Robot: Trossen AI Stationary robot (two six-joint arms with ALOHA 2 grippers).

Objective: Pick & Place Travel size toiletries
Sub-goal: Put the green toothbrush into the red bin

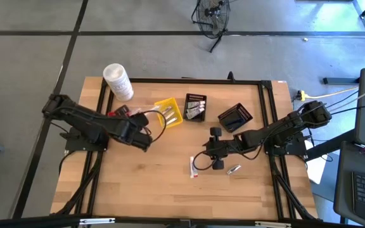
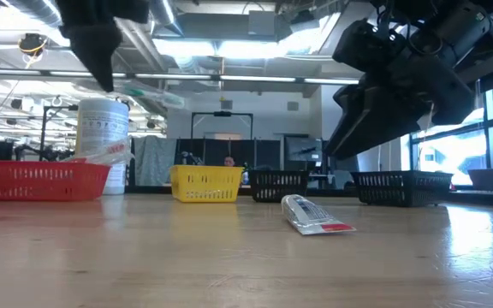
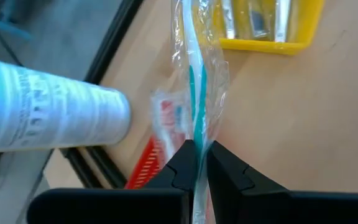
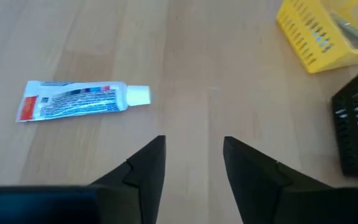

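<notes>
The left pincer (image 3: 197,168) is shown clamped tight on a slim clear-wrapped toothbrush with a teal handle (image 3: 194,81), which is gripped between the two dark fingertips (image 3: 182,163) and extends forward from them. In the high view this left pincer (image 1: 146,140) is held above the left part of the pale wooden surface (image 1: 170,190), near the small red slotted basket (image 1: 114,113) and the yellow slotted basket (image 1: 168,111). The large white cylindrical tub (image 1: 117,80) is seen at the back left corner.

The right pincer (image 4: 193,163) is shown partly open, with a clear gap between its two dark fingers (image 4: 146,165); nothing is held or touched by it. It is held above the surface, near its middle in the high view (image 1: 201,159). A small white tube with a red end and a white cap (image 4: 79,99) lies flat on the wood just ahead of it and to one side, apart from both fingers. The same tube (image 1: 194,166) is seen below the pincer in the high view, and a small silvery item (image 1: 234,169) lies nearby. Two black slotted baskets (image 1: 196,106) (image 1: 235,118) stand behind the right arm, the first holding silvery items.
</notes>
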